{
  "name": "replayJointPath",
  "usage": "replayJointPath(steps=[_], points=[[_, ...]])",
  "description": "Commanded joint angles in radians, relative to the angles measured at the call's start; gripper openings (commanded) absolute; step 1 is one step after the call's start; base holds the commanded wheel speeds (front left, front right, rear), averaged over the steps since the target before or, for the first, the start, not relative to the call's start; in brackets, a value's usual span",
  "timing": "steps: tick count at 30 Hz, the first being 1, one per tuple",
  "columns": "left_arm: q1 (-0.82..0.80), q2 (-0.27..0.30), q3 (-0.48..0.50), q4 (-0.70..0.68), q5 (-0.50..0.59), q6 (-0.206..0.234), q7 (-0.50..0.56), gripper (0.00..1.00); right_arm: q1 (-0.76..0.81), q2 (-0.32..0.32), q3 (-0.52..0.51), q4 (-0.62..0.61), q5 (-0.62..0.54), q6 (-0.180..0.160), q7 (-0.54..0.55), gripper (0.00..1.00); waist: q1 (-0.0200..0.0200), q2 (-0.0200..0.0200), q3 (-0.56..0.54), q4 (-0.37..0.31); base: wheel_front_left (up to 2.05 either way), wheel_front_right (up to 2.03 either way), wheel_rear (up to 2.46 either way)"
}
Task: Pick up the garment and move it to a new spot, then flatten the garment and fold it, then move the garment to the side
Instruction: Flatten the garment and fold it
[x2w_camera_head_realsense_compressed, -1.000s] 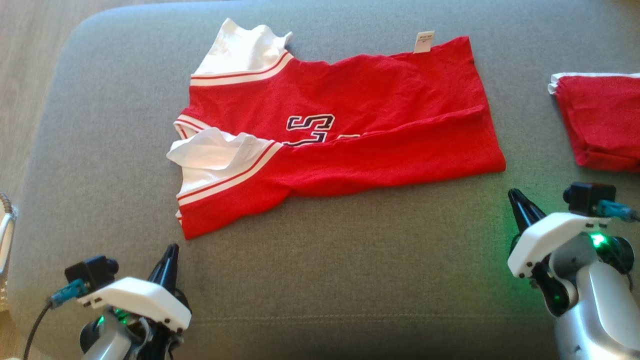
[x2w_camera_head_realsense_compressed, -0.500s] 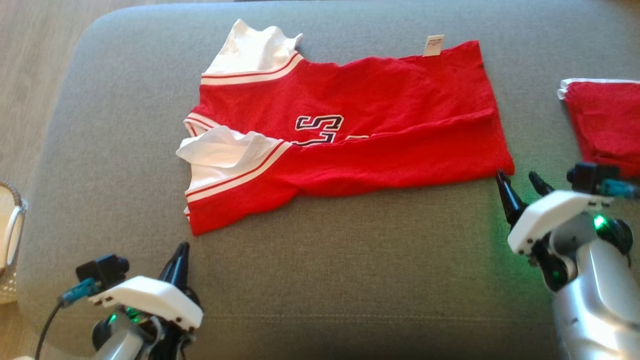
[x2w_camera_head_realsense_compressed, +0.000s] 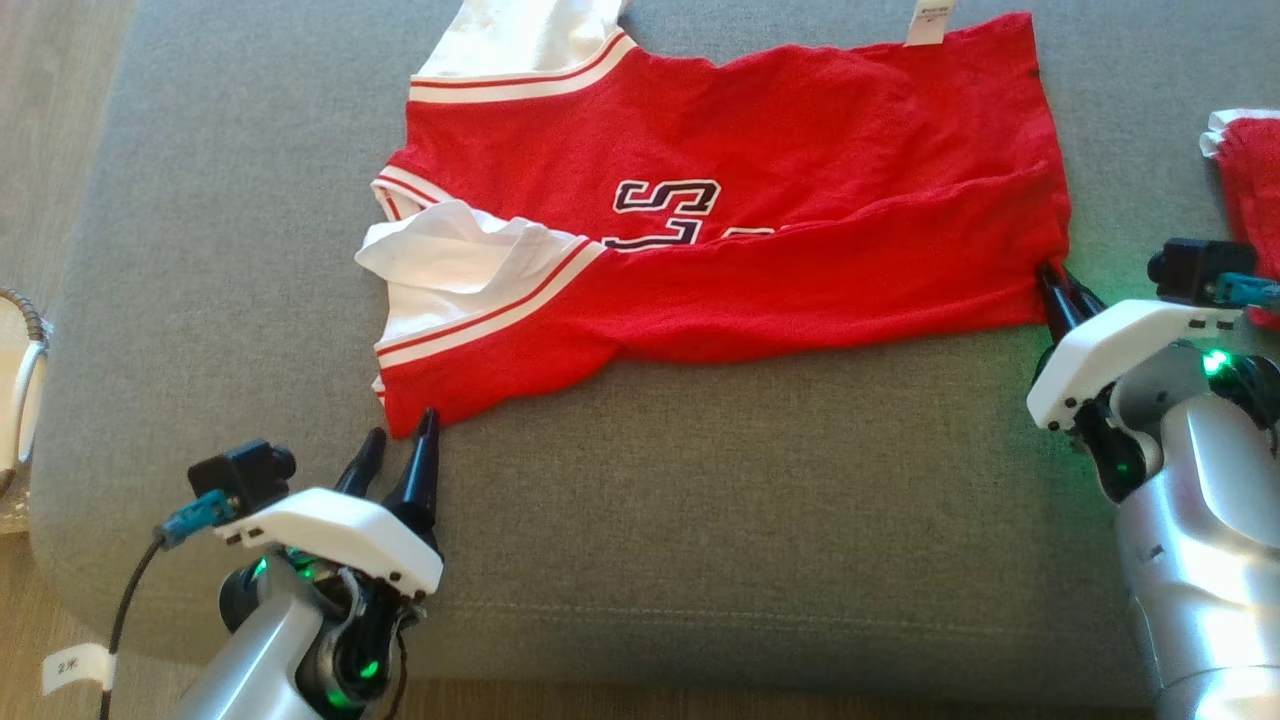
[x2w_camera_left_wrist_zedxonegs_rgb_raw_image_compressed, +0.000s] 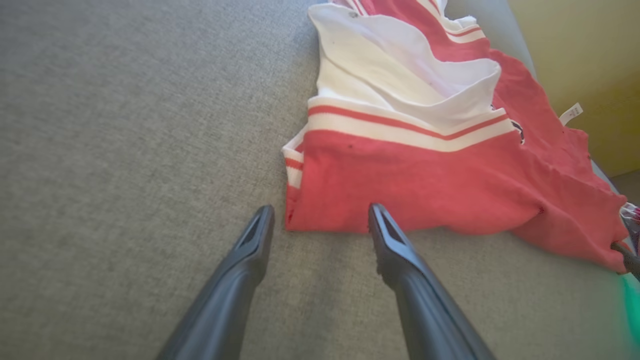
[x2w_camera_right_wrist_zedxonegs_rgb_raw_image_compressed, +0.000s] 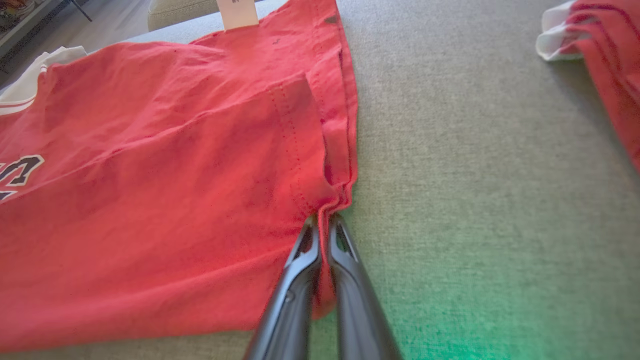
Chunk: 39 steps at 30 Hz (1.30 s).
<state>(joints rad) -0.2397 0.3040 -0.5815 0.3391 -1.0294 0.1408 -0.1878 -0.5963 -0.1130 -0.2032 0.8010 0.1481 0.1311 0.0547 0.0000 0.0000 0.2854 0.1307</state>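
Right tool (x2w_camera_head_realsense_compressed: 1058, 285) is in! A second ago it stood well back from the red jersey (x2w_camera_head_realsense_compressed: 720, 180); now its fingers are clenched on the near hem corner. Left tool (x2w_camera_head_realsense_compressed: 402, 428) has come up too and sprung apart, its fingers straddling the shoulder-end corner with nothing gripped yet. The jersey lies spread on the grey cushion (x2w_camera_head_realsense_compressed: 700, 520), its near long edge folded over. This looks like a two-corner lift for the next fold, and the left must close first. Another red garment (x2w_camera_head_realsense_compressed: 1250, 170) sits off right.
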Motion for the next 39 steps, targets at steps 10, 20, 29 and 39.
replayJointPath(steps=[10, 20, 29, 39], points=[[-0.106, -0.013, 0.012, 0.109, 0.026, -0.007, -0.008, 0.36, -0.055, 0.008, 0.075, 0.036, 0.010, 0.000, -0.034, 0.00, 0.0000, 0.0000, 0.013, -0.025, 0.00, 0.00, 0.00], [-0.101, -0.020, -0.011, 0.166, 0.027, -0.048, -0.004, 0.00, -0.019, -0.013, 0.084, 0.023, 0.046, 0.000, -0.052, 0.00, 0.0000, 0.0000, -0.018, -0.031, 0.00, 0.00, 0.00], [-0.035, 0.054, -0.005, 0.114, 0.033, -0.062, -0.014, 0.00, 0.166, -0.025, 0.103, -0.138, 0.096, 0.000, -0.031, 0.00, 0.0000, 0.0000, -0.084, -0.043, 0.00, 0.00, 0.00], [0.067, 0.131, -0.010, -0.002, 0.027, -0.032, 0.022, 0.00, 0.357, -0.038, 0.052, -0.371, 0.114, 0.000, 0.069, 0.00, 0.0000, 0.0000, -0.114, -0.073, 0.00, 0.00, 0.00]])
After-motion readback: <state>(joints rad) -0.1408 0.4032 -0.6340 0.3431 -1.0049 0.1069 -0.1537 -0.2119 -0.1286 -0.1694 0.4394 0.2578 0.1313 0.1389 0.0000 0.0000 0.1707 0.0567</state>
